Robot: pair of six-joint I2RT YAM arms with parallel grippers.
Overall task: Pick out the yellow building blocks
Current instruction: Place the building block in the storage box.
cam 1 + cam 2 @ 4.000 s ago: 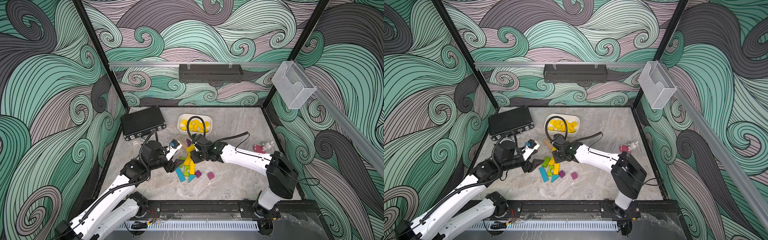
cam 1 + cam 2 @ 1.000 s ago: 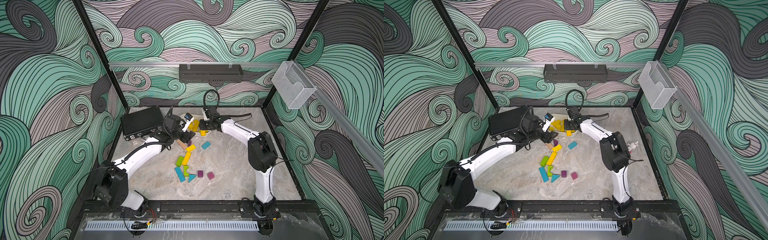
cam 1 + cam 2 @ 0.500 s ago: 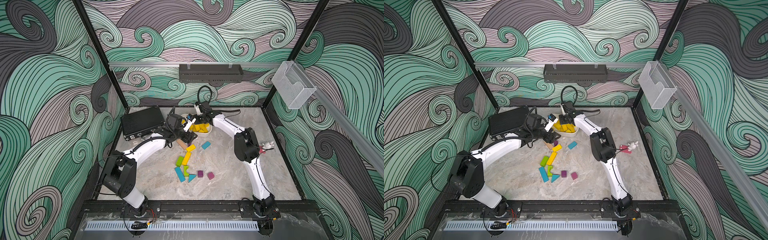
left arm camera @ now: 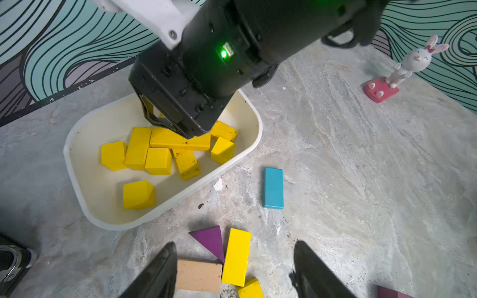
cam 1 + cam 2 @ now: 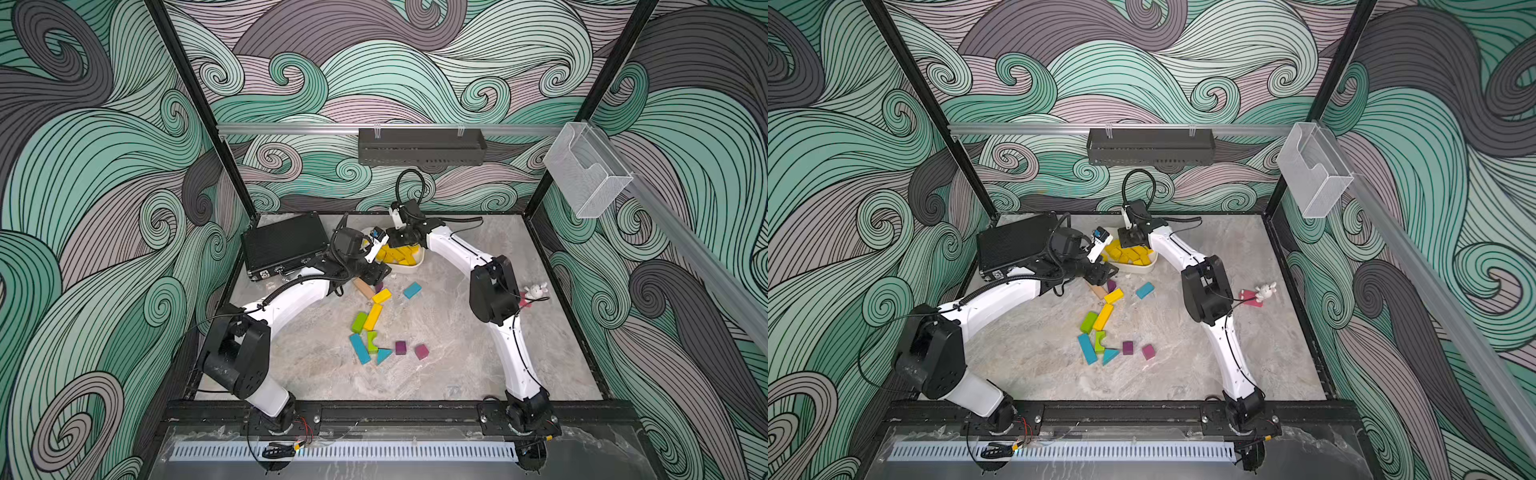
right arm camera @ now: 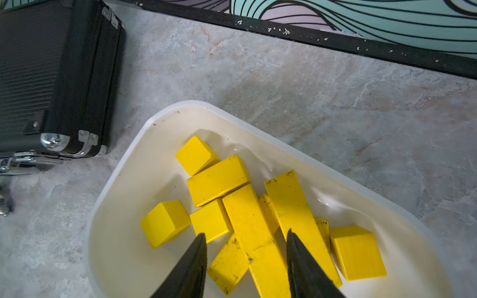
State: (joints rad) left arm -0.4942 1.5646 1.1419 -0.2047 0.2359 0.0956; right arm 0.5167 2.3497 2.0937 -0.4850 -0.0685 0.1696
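Note:
Several yellow building blocks [image 6: 247, 206] lie heaped in a white tray [image 6: 116, 180] at the back of the table, also seen in both top views [image 5: 397, 255] [image 5: 1129, 253]. My right gripper [image 6: 246, 233] hangs low over the tray, open, with a long yellow bar lying loose between its fingers. Two more yellow blocks [image 5: 381, 296] [image 5: 372, 316] lie on the table in front of the tray. My left gripper [image 4: 235, 245] is open well above the nearer yellow bar [image 4: 236, 256], with nothing in it.
A tan bar [image 4: 198, 274] and a purple triangle [image 4: 210, 240] touch that yellow bar. A teal block [image 4: 273, 187] lies to the right of them. Lime-green, teal and purple blocks [image 5: 359, 322] sit nearer the front. A black case [image 5: 282, 245] stands left of the tray, a bunny figure [image 5: 534, 291] at the right.
My right gripper has moved over the tray and opened, letting go of a yellow bar into the heap. The left gripper has moved near the tray's front corner, still open.

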